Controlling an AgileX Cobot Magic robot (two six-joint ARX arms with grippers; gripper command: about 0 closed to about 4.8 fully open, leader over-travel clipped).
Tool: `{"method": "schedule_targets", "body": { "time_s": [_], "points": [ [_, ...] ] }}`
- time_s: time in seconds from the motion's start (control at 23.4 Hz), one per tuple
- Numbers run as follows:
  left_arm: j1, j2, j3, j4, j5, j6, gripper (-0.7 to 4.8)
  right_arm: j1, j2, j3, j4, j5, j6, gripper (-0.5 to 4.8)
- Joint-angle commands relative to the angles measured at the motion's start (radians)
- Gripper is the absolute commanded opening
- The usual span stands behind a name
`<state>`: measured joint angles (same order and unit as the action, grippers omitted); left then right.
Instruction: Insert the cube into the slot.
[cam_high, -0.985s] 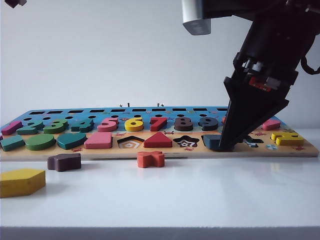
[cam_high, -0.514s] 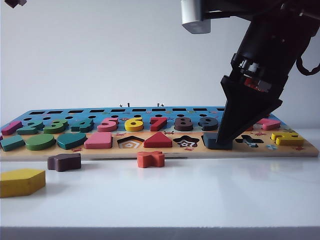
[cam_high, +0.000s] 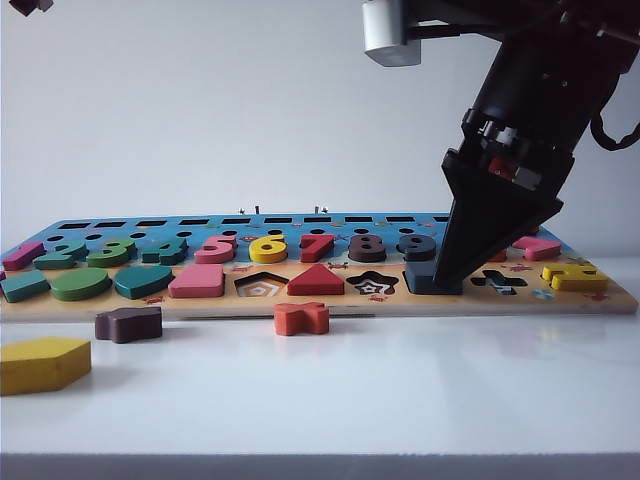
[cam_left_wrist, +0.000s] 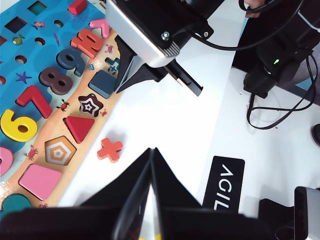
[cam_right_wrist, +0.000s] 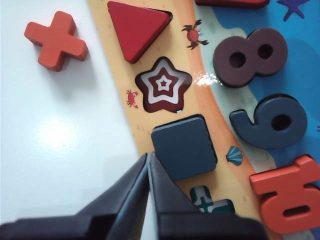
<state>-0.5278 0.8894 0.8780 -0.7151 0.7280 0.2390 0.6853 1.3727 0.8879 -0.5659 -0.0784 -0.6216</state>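
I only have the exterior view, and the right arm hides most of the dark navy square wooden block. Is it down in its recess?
Observer: The right wrist view shows the dark navy square wooden block filling its recess; no checkerboard floor shows.
Operator: Is the right gripper holding it?
Observer: No. The right gripper is shut, with its tips at the block's edge, nothing between them.
Operator: And the left gripper?
Observer: The left gripper is shut and empty over bare white table, near the orange cross piece.
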Motion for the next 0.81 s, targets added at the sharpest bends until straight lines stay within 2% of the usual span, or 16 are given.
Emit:
{"method": "schedule_targets", "body": {
  "time_s": [0.04, 0.34, 0.6, 0.69, 0.81],
  "points": [
    [0.000, -0.003, 0.005, 0.011, 0.004, 0.001, 0.17, -0.001, 0.000, 0.003, 0.031, 0.000, -0.005, -0.07],
    [0.000, -0.003, 0.005, 0.011, 0.004, 0.001, 0.17, 0.000, -0.003, 0.003, 0.019, -0.001, -0.002, -0.06],
    [0.000, -0.003, 0.005, 0.011, 0.004, 0.001, 0.17, 0.026, -0.098, 0.004, 0.011, -0.043, 0.046, -0.05],
    [0.000, -0.003, 0.005, 0.011, 0.004, 0.001, 0.17, 0.026, -0.169, 0.003, 0.011, -0.042, 0.151, 0.21],
    [0.000, -0.003, 0.005, 0.011, 0.004, 0.001, 0.17, 0.025, -0.224, 0.003, 0.012, -0.041, 0.240, 0.63]
  ]
}}
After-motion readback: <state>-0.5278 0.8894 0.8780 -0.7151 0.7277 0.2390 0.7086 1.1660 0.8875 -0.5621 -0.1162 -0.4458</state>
